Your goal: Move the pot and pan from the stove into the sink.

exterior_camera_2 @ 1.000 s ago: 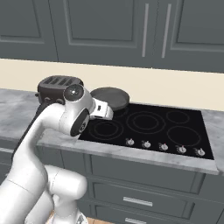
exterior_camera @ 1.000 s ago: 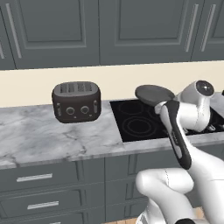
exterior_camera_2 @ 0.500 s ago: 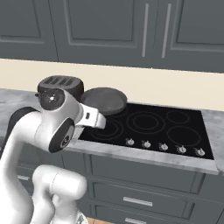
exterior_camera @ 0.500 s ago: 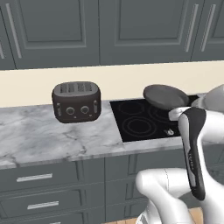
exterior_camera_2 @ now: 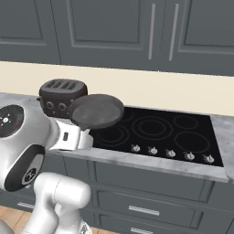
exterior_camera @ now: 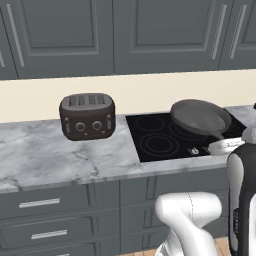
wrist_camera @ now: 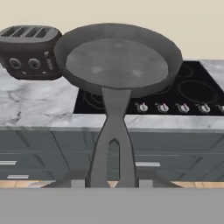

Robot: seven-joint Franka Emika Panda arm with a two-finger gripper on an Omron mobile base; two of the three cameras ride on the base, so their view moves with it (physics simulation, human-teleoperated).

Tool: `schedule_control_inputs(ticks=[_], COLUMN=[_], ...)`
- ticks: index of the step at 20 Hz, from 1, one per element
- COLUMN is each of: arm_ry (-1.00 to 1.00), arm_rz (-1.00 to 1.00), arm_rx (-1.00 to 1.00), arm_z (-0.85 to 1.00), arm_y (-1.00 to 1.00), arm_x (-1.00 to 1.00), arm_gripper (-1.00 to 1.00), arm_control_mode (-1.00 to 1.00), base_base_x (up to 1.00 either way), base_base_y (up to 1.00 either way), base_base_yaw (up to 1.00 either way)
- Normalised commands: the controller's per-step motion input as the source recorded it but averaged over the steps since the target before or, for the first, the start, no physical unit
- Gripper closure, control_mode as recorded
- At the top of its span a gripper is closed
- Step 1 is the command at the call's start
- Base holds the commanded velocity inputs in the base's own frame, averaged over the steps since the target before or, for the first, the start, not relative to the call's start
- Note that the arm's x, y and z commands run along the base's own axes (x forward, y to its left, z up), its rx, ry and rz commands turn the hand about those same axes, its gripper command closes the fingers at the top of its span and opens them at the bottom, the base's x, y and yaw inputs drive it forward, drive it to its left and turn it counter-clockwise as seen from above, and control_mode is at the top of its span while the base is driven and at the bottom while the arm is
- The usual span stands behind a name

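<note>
The pan (exterior_camera: 200, 117) (exterior_camera_2: 97, 111) (wrist_camera: 116, 61), a shallow dark grey skillet, hangs in the air over the front left part of the stove (exterior_camera: 155, 137) (exterior_camera_2: 160, 130) (wrist_camera: 192, 94). Its straight handle (wrist_camera: 111, 148) runs down between my fingers. My gripper (wrist_camera: 111, 183) (exterior_camera_2: 84, 136) (exterior_camera: 216, 145) is shut on that handle. The black glass stove has a row of small silver knobs (exterior_camera_2: 170, 153) along its front. The pot and the sink are out of view.
A dark four-slot toaster (exterior_camera: 87, 116) (exterior_camera_2: 61, 93) (wrist_camera: 28, 52) stands on the grey marble counter (exterior_camera: 60, 155) left of the stove. Grey drawers (exterior_camera: 40, 202) run below the counter, grey wall cabinets (exterior_camera: 150, 35) hang above.
The pan has come away from the stove's back left toward the counter's front edge, still held by its handle. My arm has swung back toward the base.
</note>
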Motion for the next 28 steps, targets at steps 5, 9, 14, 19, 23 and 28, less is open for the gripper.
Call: schedule_control_inputs(ticks=[5,9,14,19,23,28], arm_ry=[-0.04,-0.19,-0.39,-0.04,0.00,0.00], arm_rz=[0.05,0.08,0.10,0.01,0.00,0.00], arm_rx=[-0.10,-0.11,-0.03,0.00,0.00,0.00], arm_z=[0.18,0.06,0.02,0.00,0.00,0.00], arm_y=[0.38,0.38,0.03,0.00,0.00,0.00], arm_x=[-0.92,-0.68,-0.50,-0.04,0.00,-0.01], arm_gripper=[1.00,1.00,1.00,1.00,1.00,1.00], arm_control_mode=[-1.00,-1.00,-1.00,-1.00,-1.00,1.00], base_base_x=[0.00,0.00,0.00,0.00,0.00,-0.33], base_base_y=[0.00,0.00,0.00,0.00,0.00,0.01], base_base_yaw=[0.00,0.00,0.00,0.00,0.00,0.02])
